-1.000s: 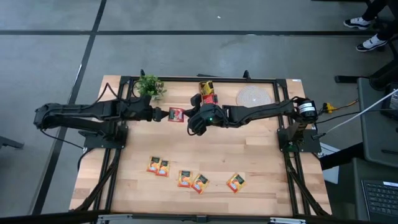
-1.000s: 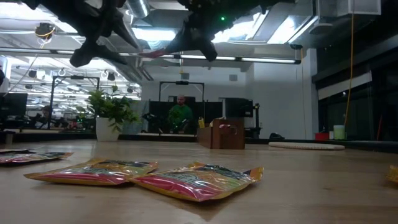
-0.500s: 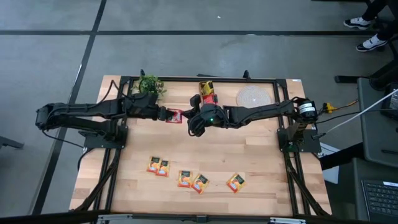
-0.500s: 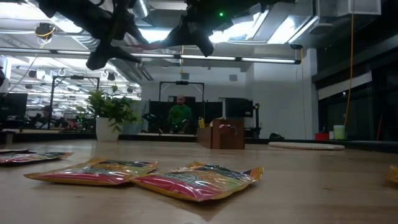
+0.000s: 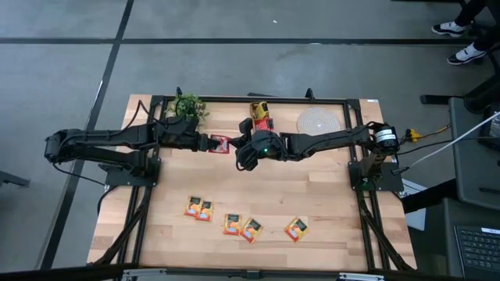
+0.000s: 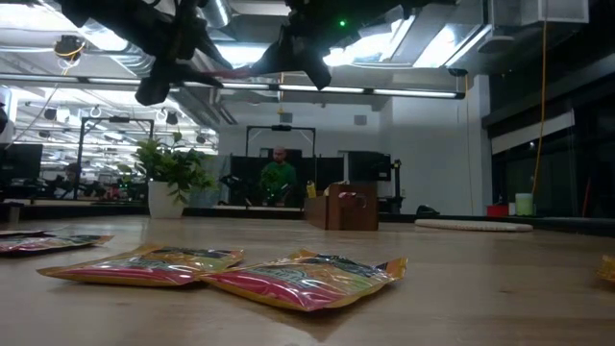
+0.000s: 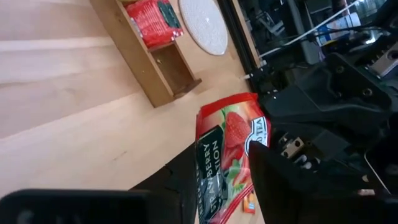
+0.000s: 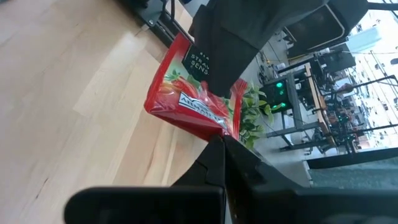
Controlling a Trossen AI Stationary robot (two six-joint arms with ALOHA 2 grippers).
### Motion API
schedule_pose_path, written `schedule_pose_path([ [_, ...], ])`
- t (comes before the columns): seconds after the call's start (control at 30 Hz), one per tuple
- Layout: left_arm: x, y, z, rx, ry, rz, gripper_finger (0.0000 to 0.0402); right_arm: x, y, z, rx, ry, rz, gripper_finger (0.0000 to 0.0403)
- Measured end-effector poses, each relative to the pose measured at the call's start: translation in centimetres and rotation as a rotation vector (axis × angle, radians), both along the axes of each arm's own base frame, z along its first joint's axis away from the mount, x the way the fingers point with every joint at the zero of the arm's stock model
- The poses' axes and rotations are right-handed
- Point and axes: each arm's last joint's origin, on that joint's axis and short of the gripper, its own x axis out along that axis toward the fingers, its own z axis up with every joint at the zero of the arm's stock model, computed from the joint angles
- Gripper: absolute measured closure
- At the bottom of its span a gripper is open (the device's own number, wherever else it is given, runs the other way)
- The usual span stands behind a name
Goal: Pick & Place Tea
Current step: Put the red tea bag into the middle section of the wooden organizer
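Pale wooden tabletop [image 5: 312,195]; above it, beside wooden box [image 5: 261,115], left pincer [image 5: 208,143] now narrowing onto red strawberry tea sachet [image 5: 222,144], apparently pinched by clamped right pincer [image 5: 237,148]: handover underway.

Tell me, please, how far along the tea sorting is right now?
Done: red sachets already sit in the wooden box. In hand: the right gripper holds a red sachet in the air, with the left gripper at its other edge. Left: five orange sachets lie on the table's near part.
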Motion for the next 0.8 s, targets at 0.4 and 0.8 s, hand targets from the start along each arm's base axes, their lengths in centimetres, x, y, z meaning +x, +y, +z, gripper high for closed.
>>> schedule_pose_path([
  [0.4,0.03,-0.15,0.01,-0.006,-0.002,-0.049,0.0339,-0.04,-0.02,-0.09,-0.001,0.010,-0.001,0.0398],
  [0.8,0.03,-0.13,0.01,0.037,0.006,-0.061,0.0397,-0.27,-0.50,-0.07,-0.042,0.002,-0.176,0.0284],
])
